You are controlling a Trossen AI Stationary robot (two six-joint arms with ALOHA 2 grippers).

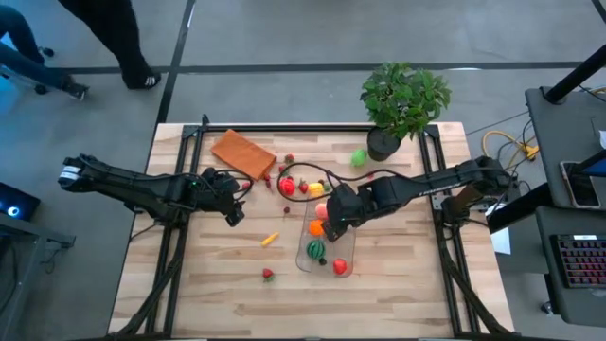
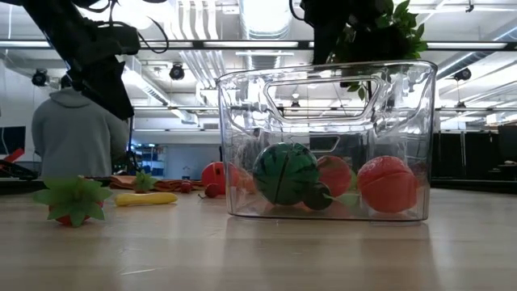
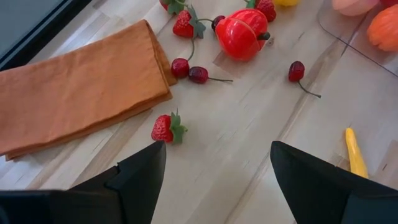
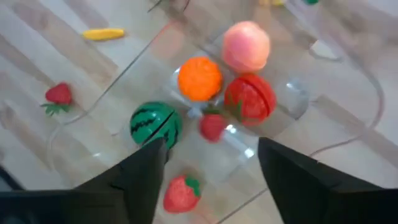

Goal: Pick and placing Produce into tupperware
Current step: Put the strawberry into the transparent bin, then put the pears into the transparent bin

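We are working at the table point(image 1: 398, 284), where the clear tub point(image 1: 327, 244) is standing near the middle and is already holding a small watermelon point(image 4: 154, 124), an orange point(image 4: 199, 78) and other fruit. Our right gripper point(image 4: 208, 177) is hovering over it, fingers apart and holding nothing. We should lift straight up without touching the rim. Our left gripper point(image 3: 217, 171), also open and empty, is waiting above a loose strawberry point(image 3: 165, 128) beside the orange cloth point(image 3: 74, 87).

Clear rectangular plastic tub point(image 1: 325, 248), upright, lidless, holds toy produce: green striped watermelon point(image 4: 154, 124), orange citrus point(image 4: 199, 78), pink peach point(image 4: 246, 46), red tomato point(image 4: 249, 99), strawberry point(image 4: 181, 193). Loose on surface: yellow banana point(image 1: 270, 240), strawberry with green leaves point(image 1: 268, 275), cherries point(image 3: 189, 71), red pepper point(image 3: 241, 33).
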